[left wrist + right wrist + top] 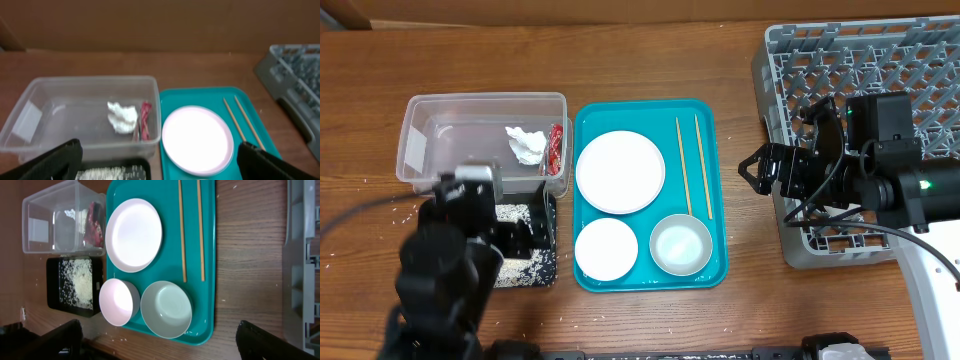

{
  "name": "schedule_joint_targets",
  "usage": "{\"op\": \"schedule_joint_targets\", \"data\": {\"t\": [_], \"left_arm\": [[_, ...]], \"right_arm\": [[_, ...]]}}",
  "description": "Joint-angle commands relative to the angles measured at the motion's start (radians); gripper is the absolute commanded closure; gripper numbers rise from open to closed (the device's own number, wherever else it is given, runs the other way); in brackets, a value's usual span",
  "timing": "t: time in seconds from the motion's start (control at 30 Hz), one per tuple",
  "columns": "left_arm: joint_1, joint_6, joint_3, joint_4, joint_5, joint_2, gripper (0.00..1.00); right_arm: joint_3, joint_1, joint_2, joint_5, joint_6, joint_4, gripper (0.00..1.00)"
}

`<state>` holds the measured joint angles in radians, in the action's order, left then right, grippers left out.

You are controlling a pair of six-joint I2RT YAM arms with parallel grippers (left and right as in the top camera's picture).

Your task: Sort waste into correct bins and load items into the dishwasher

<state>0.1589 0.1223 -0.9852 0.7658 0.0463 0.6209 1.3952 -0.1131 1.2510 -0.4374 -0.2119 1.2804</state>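
Clear tub [420, 150], left of the teal tray [715, 255]: tissue [525, 145] and red wrapper [557, 148] inside. Black tray [545, 275], also left of it, holds rice [515, 268]. The left gripper [160, 150] hangs above, fingers spread wide, empty.

On the teal tray: plate [620, 172], two bowls, and chopsticks [690, 165] lying parallel to its right edge.

Right of the tray, by the dish rack [880, 60]: right gripper [748, 170], jaws apart, nothing held, facing the tray.

Judgement: the chopsticks lie nearest the right arm.

glossy white plate [620, 172], clear plastic tub [440, 110], wooden chopsticks [692, 165]
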Motion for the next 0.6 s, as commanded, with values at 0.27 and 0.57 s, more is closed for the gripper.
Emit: {"op": "schedule_joint_targets", "data": {"t": [0.27, 0.57], "left_arm": [[-0.063, -0.049, 0.669, -0.39, -0.121, -0.538, 0.0], [-0.069, -0.048, 0.95, -0.635, -0.17, -0.618, 0.0]], "right_arm": [[0.019, -0.005, -0.004, 0.003, 0.003, -0.003, 0.0], [0.019, -0.005, -0.004, 0.003, 0.003, -0.003, 0.0]]}}
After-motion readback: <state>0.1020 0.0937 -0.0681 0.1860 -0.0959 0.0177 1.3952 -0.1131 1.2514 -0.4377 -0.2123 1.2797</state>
